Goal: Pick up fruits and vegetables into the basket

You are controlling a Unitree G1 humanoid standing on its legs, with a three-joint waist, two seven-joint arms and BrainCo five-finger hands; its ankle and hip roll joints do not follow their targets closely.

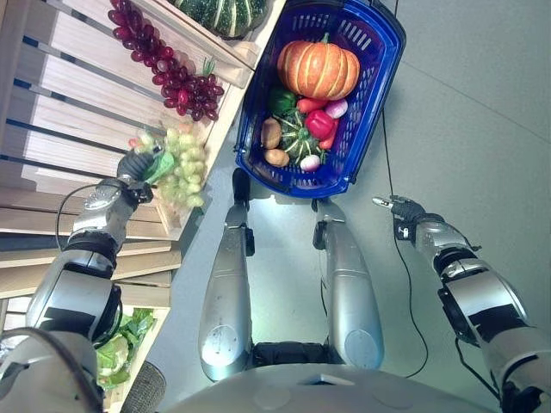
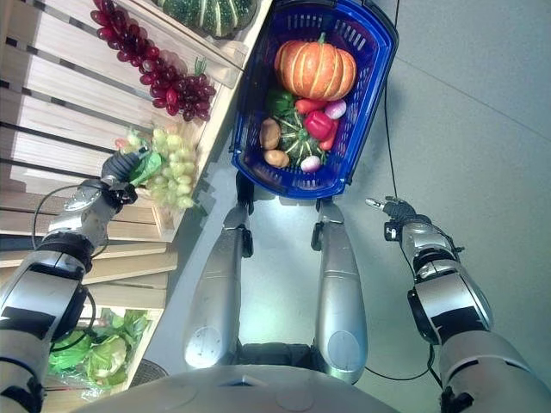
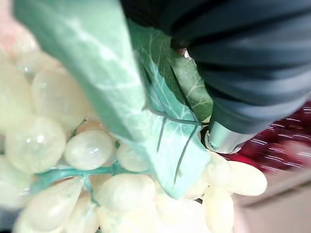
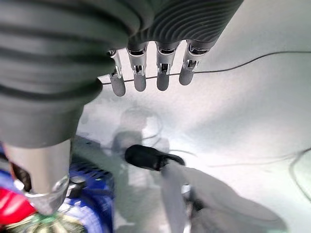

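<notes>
Red grapes (image 1: 176, 73) beside green grapes (image 1: 182, 168)

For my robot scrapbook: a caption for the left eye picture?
Left hand reaches green grapes beside the full blue basket.

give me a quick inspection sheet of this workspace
surface: wooden shelf at left, grey floor at right
job's things: green grapes at shelf edge; red grapes above them; blue basket on the floor holding a pumpkin, red pepper, potatoes, small squash
clutter: striped squash on the shelf, lettuce lower down
hands: left hand on the green grapes at their leaf, fingers hidden; right hand over bare floor, fingers straight, holding nothing
cables: thin black one on the floor by the basket and right hand; another looping from the left arm
surroundings: nothing seen
</notes>
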